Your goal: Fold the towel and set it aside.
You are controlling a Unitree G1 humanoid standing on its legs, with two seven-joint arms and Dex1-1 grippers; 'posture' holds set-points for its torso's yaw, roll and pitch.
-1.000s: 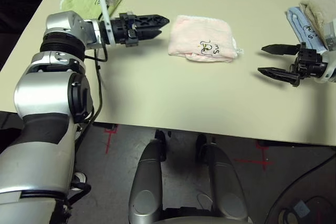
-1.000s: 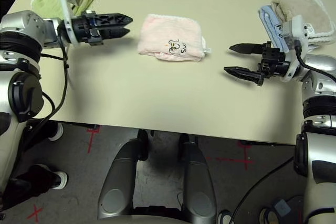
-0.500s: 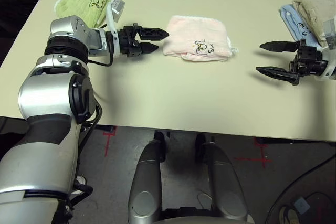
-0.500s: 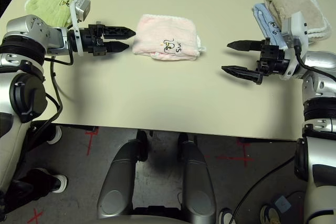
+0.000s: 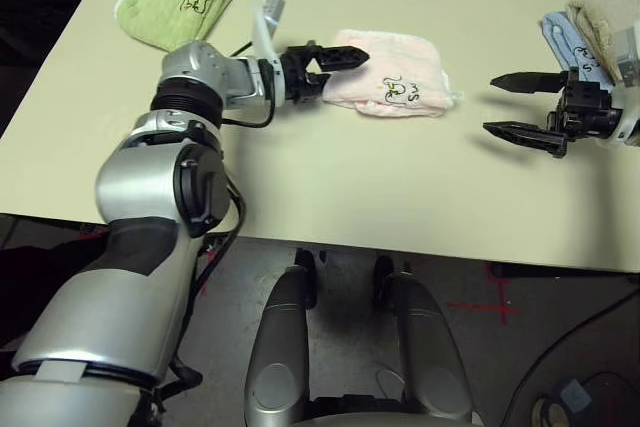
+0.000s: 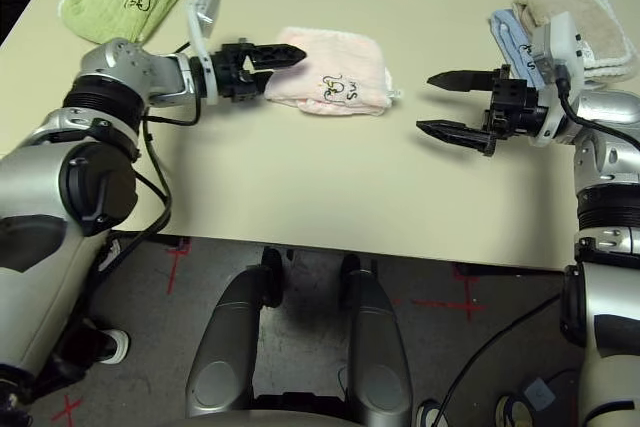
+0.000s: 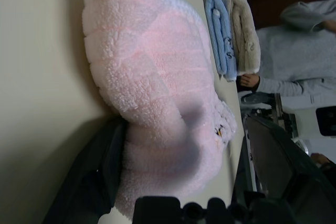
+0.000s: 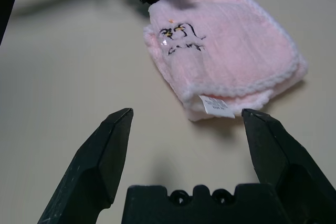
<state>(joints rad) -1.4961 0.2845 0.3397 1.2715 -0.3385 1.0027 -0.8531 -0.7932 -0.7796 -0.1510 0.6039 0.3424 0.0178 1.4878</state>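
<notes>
Beige table (image 5: 300, 177): pink towel (image 5: 400, 82), green towel (image 5: 175, 7), blue/beige cloths (image 6: 560, 22).

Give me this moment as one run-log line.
towel: folded, on table | left gripper: open, fingers straddling towel's left edge | right gripper: open, clear of towel, right side | step: grasp pending

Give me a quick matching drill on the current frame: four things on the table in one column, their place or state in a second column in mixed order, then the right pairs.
Things:
1. pink towel
2. green towel
3. blue and beige cloths
4. right gripper

Places or states:
A. stacked at the table's right edge
B. open, hovering apart from the pink towel
C. folded, mid-table, with the open left gripper straddling its left edge
D. lying at the far left corner, untouched

Pairs: 1-C, 2-D, 3-A, 4-B
</notes>
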